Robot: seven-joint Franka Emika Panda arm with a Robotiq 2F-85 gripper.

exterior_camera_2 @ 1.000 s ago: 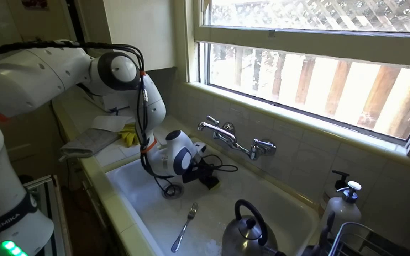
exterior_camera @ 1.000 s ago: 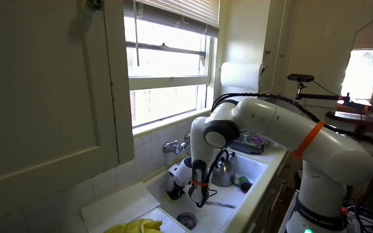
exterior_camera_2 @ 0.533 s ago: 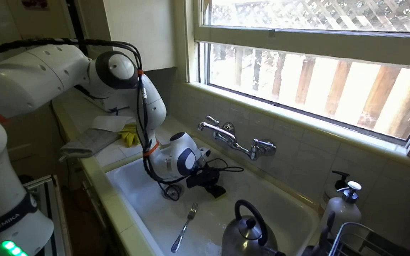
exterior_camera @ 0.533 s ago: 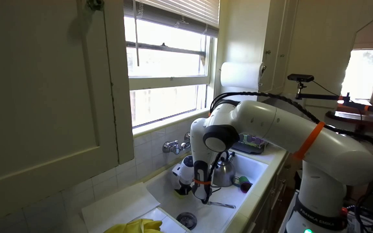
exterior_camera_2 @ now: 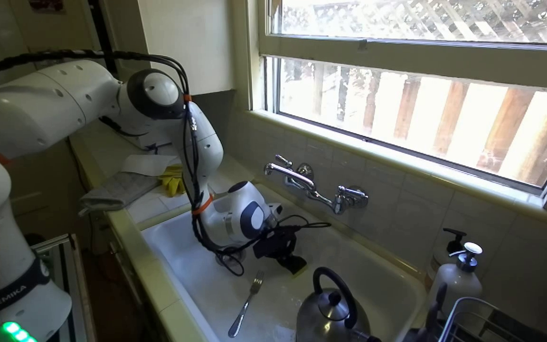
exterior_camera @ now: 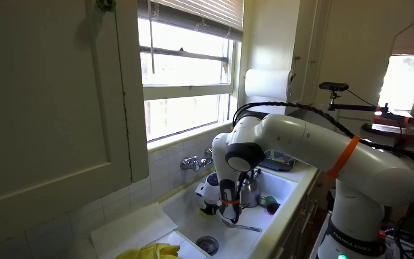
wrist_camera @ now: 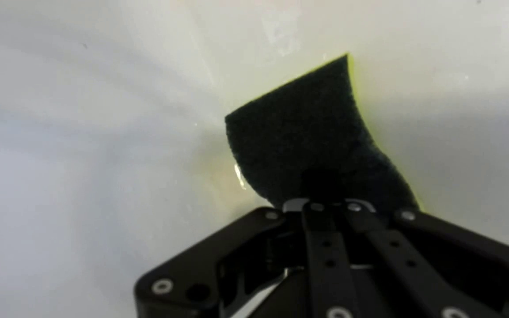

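Sponge [wrist_camera: 290,137]: in the sink [exterior_camera_2: 363,266], toward its far side, dark face up, yellow beneath, bent; how much of it touches the bottom is unclear. It could skid or curl under, because the glossy sink seems to give little grip.
Gripper [wrist_camera: 323,183]: fingertips together over the dark face, seemingly touching; whether a fold is pinched between them is hidden. If they merely press, a tilt or sideways shove could slide them off and scrape the sink.
Fork [exterior_camera_2: 245,306]: apart, on the near side; a sweep that way could hook its tines and drag it.
Cables [exterior_camera_2: 196,223]: loops hang low beside the arm [exterior_camera_2: 207,142]; slack could snag the fork or pull taut if the arm turns.
Kettle [exterior_camera_2: 328,320]: upright, to the right seen from the arm; too long a push there could bump it over.
Cup [exterior_camera: 271,205]: seemingly on its side, near the kettle; a shoved kettle could set it rolling.
Tap [exterior_camera_2: 299,178]: juts over the far side; a careless lift could strike its spout.
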